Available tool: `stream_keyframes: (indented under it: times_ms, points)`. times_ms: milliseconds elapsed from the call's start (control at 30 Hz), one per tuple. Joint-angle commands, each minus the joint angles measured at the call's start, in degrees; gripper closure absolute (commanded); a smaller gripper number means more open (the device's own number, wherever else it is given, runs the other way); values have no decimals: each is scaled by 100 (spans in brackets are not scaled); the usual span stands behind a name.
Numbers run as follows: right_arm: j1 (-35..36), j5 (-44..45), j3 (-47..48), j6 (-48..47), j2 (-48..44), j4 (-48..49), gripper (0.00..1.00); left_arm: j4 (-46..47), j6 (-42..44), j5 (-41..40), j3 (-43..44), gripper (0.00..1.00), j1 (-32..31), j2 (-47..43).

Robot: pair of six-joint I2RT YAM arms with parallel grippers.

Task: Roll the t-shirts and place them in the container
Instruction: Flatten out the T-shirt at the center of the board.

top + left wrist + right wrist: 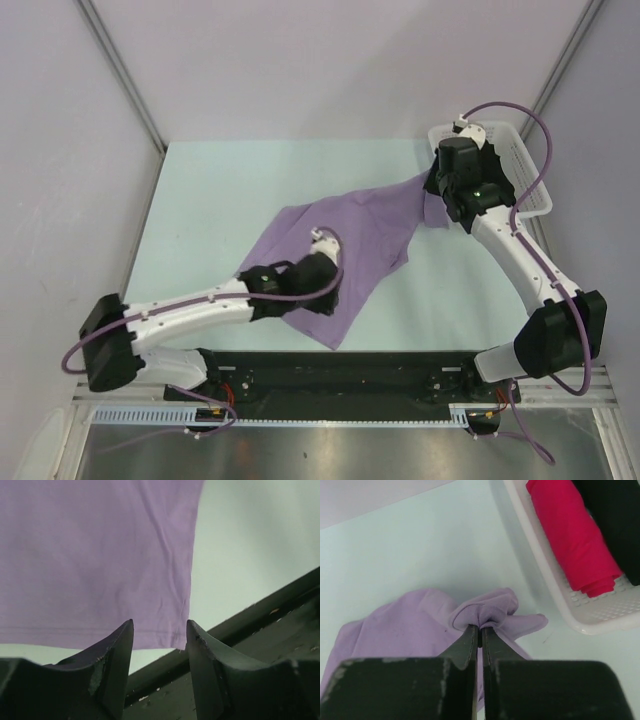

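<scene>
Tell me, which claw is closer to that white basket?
Right. The right gripper pinches the t-shirt just beside the white basket. The left gripper hangs open over the shirt's near hem, well away from the basket.

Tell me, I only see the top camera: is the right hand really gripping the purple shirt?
Observer: Yes, the right wrist view shows the right hand shut on a bunched fold of the t-shirt.
Operator: And the other one?
Observer: The left hand is open; the shirt's hem corner shows beyond its fingertips, ungripped.
Operator: What's hidden behind the right arm?
Observer: A white basket holding a rolled red shirt beside a black one.
</scene>
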Motion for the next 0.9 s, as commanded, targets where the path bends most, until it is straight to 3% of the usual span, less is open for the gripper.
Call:
stream_keyframes:
  times_ms: [0,267,667,767,800,867]
  points:
    - [-58,-201,-36,171,-191,27,100,-110,-434,-532,45,49,-820,644]
    - [-75,-316,-106,232,-191,9,100,-110,-672,-330,230,48,-1445,1550]
    - [-75,-474,-123,276,-156,62,100,250,-751,-356,-33,48,-1586,2157]
    - [-75,-518,-124,294,-147,70,100,330,-873,-531,-130,55,-1586,2236]
    - [-84,-518,-124,294,-147,70,100,278,-935,-654,-131,69,-1586,2219]
    - [-75,-509,-124,268,-173,97,100,-47,-1145,-1154,-122,82,-1586,2088]
